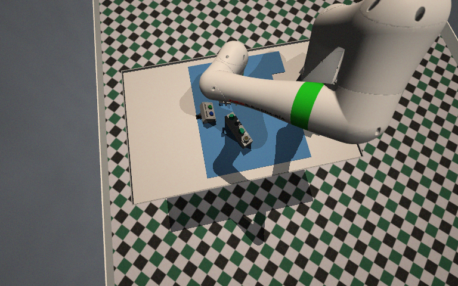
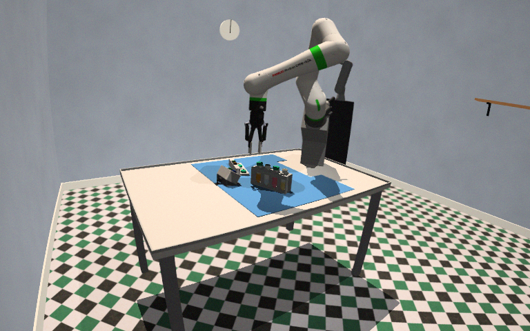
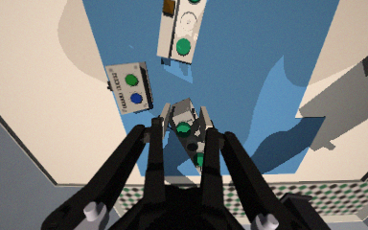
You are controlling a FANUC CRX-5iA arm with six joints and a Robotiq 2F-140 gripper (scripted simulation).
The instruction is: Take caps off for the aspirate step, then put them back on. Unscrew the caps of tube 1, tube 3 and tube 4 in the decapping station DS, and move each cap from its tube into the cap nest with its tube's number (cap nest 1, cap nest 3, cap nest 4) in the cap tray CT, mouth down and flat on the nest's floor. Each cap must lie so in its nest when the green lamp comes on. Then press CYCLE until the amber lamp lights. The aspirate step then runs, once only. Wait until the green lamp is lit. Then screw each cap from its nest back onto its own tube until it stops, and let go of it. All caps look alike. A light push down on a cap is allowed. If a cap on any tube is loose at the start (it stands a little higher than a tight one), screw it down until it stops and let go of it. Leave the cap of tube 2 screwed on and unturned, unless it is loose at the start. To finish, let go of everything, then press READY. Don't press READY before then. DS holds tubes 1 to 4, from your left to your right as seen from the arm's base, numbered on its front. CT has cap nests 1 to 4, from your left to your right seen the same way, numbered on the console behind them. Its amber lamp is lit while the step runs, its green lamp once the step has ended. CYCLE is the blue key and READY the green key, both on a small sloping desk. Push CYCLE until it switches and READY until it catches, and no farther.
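- High above the decapping station, the gripper hangs partly open, holding nothing (probably lining up on a green cap).
- Cap tray already holds caps.

top: arm hides cap tray | wrist: gripper covers station partly

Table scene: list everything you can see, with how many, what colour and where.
table: one, beige, on checkered floor
mat: one, blue, on table
tube block: one, grey, on mat
cap tray: one, pale, on mat
caps: four, green, two in tray, two on tubes
key box: one, pale, beside tray
clock: one, white, wall
shelf: one, brown, right wall
cabinet: one, black, behind arm
arm: one, white, green bands
gripper: one, black, open, empty, above mat
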